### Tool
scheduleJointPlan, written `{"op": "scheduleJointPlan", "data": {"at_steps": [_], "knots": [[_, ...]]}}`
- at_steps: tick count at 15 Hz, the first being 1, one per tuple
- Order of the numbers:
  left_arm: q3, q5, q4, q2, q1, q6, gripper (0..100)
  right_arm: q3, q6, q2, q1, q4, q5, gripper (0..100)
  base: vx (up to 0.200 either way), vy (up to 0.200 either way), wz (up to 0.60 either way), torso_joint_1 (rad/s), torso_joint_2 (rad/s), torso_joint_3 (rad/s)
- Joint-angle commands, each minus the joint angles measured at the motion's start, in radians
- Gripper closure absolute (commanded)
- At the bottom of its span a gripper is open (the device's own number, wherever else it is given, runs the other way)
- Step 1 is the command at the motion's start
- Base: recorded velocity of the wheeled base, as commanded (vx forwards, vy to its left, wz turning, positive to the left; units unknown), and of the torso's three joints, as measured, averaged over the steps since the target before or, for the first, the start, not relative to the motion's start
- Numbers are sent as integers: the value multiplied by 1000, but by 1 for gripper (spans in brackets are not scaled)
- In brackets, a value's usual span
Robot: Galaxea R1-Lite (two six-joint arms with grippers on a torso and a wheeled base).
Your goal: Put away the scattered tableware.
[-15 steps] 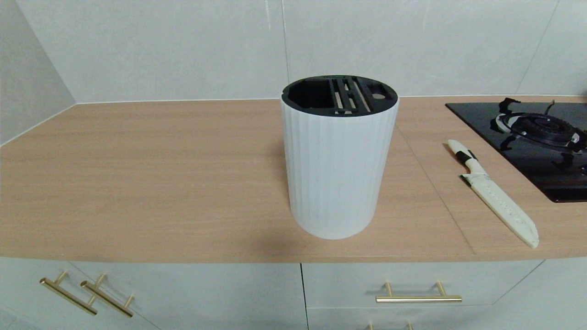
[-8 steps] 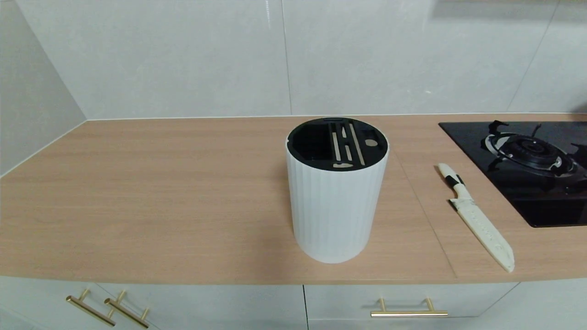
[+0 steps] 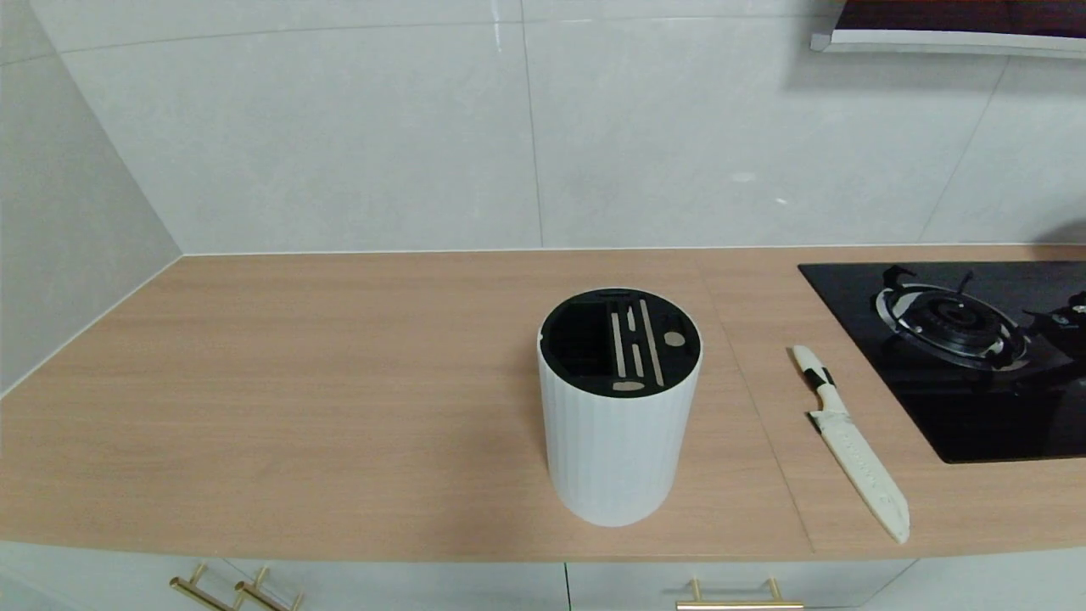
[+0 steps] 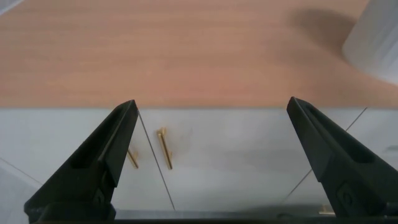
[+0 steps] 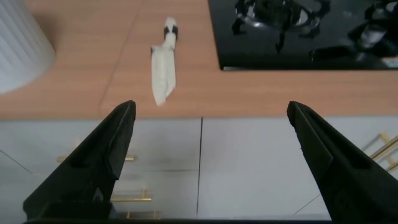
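Countertop (image 3: 339,382) knife (image 5: 163,68) beyond right end effector (image 5: 209,106)

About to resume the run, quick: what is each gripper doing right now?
Left gripper: open, holding nothing.
Right gripper: open, holding nothing.

- White holder (image 3: 618,441) with fine vertical ribbing, black slotted top.
- Cream knife (image 3: 853,456), faintly speckled blade, black band on the handle.
- Light tan countertop (image 3: 297,382) with wood grain.
- Glossy black hob (image 3: 933,416).
- Pale grey wall tiles (image 3: 339,136).
- White cabinet fronts (image 3: 424,587), gold handles (image 3: 738,605).
- Black fingers on left gripper (image 4: 211,106) and right gripper (image 5: 211,106).
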Motion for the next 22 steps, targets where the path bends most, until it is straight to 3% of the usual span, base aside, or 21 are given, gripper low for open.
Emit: {"op": "scheduleJointPlan", "data": {"at_steps": [1,13,22], "knots": [[0,0,-1,2,0,0,0,0,-1,2,0,0,0,0,0,0,0,290,-593,-315],[0,0,-1,2,0,0,0,0,0,2,0,0,0,0,0,0,0,216,-434,-223],[2,-1,-1,2,0,9,0,0,-6,2,0,1,2,0,0,0,0,6,-10,-5]]}}
